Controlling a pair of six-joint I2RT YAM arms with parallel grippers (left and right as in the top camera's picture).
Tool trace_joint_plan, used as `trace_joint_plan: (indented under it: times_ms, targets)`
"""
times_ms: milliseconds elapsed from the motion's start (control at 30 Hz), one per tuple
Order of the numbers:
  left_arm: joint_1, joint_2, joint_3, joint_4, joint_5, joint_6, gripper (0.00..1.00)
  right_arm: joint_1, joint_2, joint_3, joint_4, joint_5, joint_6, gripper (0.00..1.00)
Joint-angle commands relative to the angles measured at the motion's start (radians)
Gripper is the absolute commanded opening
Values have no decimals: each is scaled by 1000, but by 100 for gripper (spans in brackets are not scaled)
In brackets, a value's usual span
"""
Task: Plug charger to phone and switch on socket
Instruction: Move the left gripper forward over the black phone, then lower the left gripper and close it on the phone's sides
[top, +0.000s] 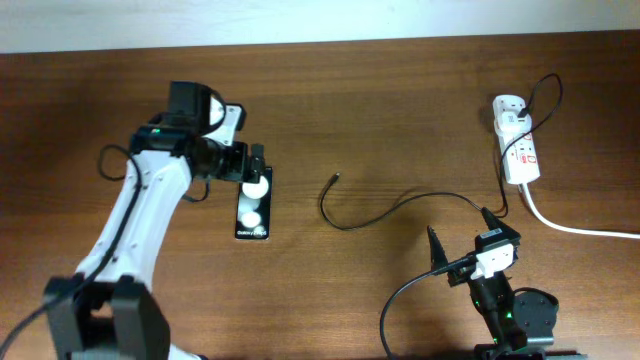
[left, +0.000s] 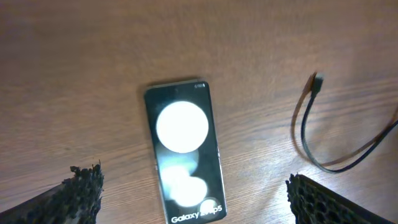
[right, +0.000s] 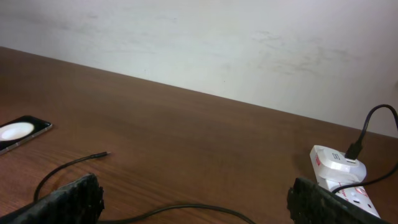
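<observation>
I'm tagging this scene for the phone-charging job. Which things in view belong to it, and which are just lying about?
Belong to the job: phone, charger cable, socket strip.
Not part of it: wooden table, pale wall behind it.

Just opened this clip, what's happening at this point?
The left gripper hovers open over the phone, which lies flat on the table, not yet grasped. The right gripper is open too and holds nothing. The charger lies loose on the wood, its connector tip free and apart from the phone; its other end runs to the socket.
</observation>
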Motion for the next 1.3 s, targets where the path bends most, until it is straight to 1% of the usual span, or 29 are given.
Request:
trace_joint_plan:
  times_ms: [0,33,100,167,400,567,800,1000,1067,1133,1267]
  targets:
    - [-33,77,14,-3,-9,-19,99,6,-8,-5,-6,8,6,99]
    - [-39,96,14,-4,-53,-61,99,6,-8,-5,-6,8,6,99]
    - [-46,123,14,-13,-106,-111,99,6,-8,-5,-6,8,6,99]
    - [-48,142,14,-24,-117,-134,99,6,-8,-5,-6,8,6,99]
    - [-81,189,11,-26,-118,-150,99,6,-8,-5,-6,8,6,99]
    - [-119,238,11,-30,-196,-194,99,6,-8,-5,-6,8,6,99]
    - [-121,292,11,-56,-203,-194,99,6,-8,-5,-6,8,6,99]
    - [-121,296,5,-91,-214,-194,99,6,-8,-5,-6,8,6,99]
    - [-121,296,-10,-86,-214,-203,99,6,-8,-5,-6,8,6,99]
    - [-121,296,-27,-80,-214,-236,99,6,-8,-5,-6,8,6,99]
    - [-121,296,-56,-60,-211,-243,99,6,-8,-5,-6,8,6,99]
